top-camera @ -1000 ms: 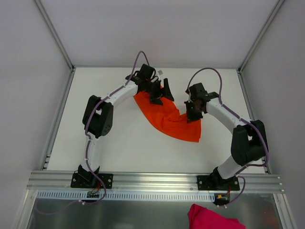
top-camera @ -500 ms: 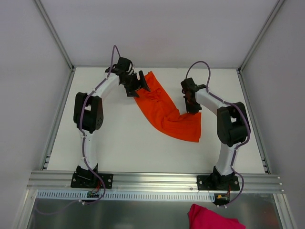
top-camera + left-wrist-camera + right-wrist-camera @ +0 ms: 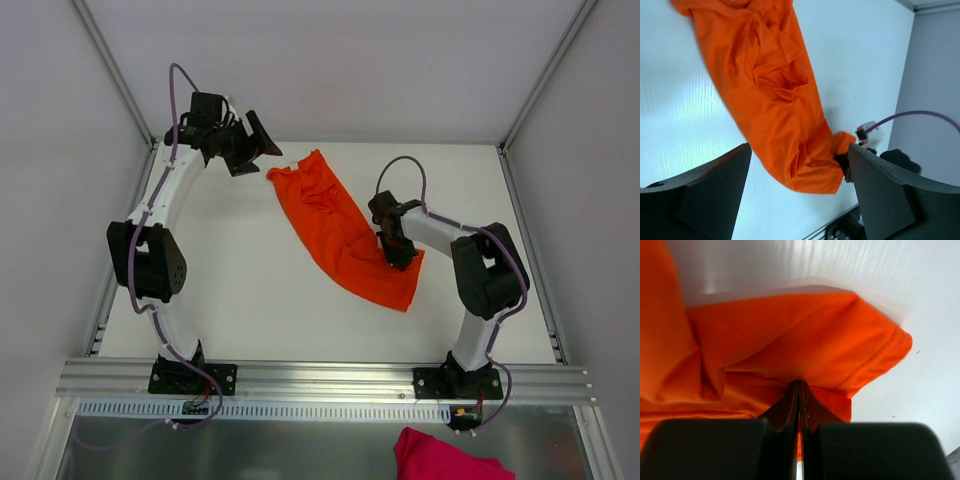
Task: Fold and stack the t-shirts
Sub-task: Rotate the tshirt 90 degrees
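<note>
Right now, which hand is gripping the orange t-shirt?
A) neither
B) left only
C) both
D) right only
D: the right hand is shut on a fold of the orange t-shirt at its near end, while the left hand hangs open, apart from the cloth's far end.

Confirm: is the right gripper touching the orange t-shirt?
Touching. The right wrist view shows the right gripper shut, pinching a fold of the orange t-shirt between its fingertips.
</note>
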Robot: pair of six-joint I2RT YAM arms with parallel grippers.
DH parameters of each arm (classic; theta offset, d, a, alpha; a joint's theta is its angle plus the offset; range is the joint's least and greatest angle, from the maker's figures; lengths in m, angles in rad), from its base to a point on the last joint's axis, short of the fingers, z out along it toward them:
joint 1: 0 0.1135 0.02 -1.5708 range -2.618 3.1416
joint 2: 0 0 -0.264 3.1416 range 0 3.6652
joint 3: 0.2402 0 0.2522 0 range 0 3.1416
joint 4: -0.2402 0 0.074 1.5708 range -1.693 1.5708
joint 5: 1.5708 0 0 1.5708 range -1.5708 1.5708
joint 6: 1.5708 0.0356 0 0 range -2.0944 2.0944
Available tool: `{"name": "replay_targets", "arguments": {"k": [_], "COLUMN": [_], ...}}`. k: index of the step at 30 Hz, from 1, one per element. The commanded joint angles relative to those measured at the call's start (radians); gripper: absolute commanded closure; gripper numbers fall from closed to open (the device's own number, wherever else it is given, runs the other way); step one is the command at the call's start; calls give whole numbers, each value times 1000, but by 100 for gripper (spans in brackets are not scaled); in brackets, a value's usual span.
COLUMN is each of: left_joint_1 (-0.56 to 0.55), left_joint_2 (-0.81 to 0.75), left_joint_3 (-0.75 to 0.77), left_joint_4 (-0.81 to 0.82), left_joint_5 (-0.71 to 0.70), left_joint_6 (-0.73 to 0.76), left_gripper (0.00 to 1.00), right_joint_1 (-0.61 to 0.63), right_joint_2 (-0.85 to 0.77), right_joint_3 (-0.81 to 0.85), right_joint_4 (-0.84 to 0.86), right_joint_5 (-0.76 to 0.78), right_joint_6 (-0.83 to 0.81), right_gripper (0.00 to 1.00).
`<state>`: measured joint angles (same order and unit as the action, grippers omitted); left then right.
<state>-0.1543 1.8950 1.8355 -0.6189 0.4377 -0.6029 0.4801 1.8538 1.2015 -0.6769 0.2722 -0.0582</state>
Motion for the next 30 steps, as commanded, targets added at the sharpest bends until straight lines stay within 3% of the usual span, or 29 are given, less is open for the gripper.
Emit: {"name": "replay_targets", "arguments": {"k": [1, 10, 14, 20, 25, 30], "left_joint_1": [15, 62, 68, 68, 65, 61], "left_joint_2": [-80, -139, -160, -168, -152, -143], "left_joint_3": [-10, -28, -80, -203, -311, -332], "left_joint_4": [5, 14, 47, 169, 271, 262], "left_joint_5": [7, 38, 47, 127, 161, 157], "left_joint_6": [-23, -35, -47, -107, -163, -141], "left_gripper": [20, 20, 20, 20, 20, 20], "right_joint_1": [41, 133, 169, 241, 374, 410], "right_joint_2": [-60, -76, -38, 28, 174, 167], "right_joint_3": [-65, -86, -54, 13, 295, 314], "right_joint_4": [-10, 76, 94, 194, 80, 25], "right_joint_5": [-77, -405, -514, -821, -936, -906], "right_joint_6": [26, 29, 37, 90, 40, -5], "right_gripper": [99, 99, 99, 99, 99, 99]}}
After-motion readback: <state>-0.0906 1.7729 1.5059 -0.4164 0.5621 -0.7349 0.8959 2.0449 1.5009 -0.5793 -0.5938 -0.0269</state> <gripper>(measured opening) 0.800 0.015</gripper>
